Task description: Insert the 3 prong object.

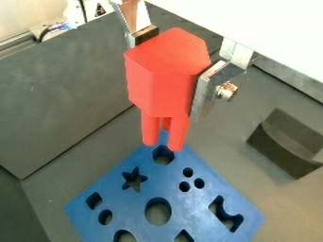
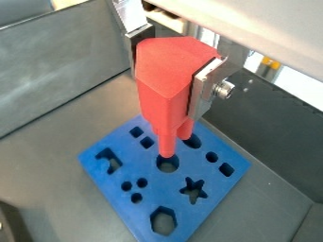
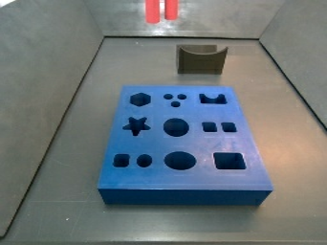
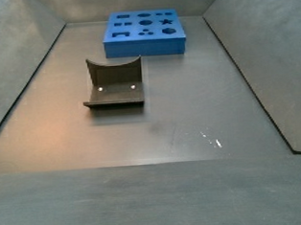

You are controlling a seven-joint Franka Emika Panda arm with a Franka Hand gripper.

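Note:
My gripper point(image 1: 171, 64) is shut on the 3 prong object point(image 1: 164, 80), a bright red block held upright with its prongs pointing down. The silver fingers point(image 1: 210, 87) clamp its two sides. It also shows in the other wrist view point(image 2: 168, 90), with my gripper point(image 2: 171, 76) around it. The prongs hang above the blue board point(image 1: 89, 203), which has several shaped holes, and are apart from it. In a side view only the red prongs point(image 3: 160, 10) show at the upper edge, well above the board point(image 3: 185, 196). The gripper is out of view in the side view of the far board point(image 4: 146, 49).
A dark grey curved block point(image 3: 201, 59) stands on the floor beyond the board, also seen in a wrist view point(image 1: 290, 142) and in a side view point(image 4: 115, 83). Grey sloping walls enclose the floor on all sides.

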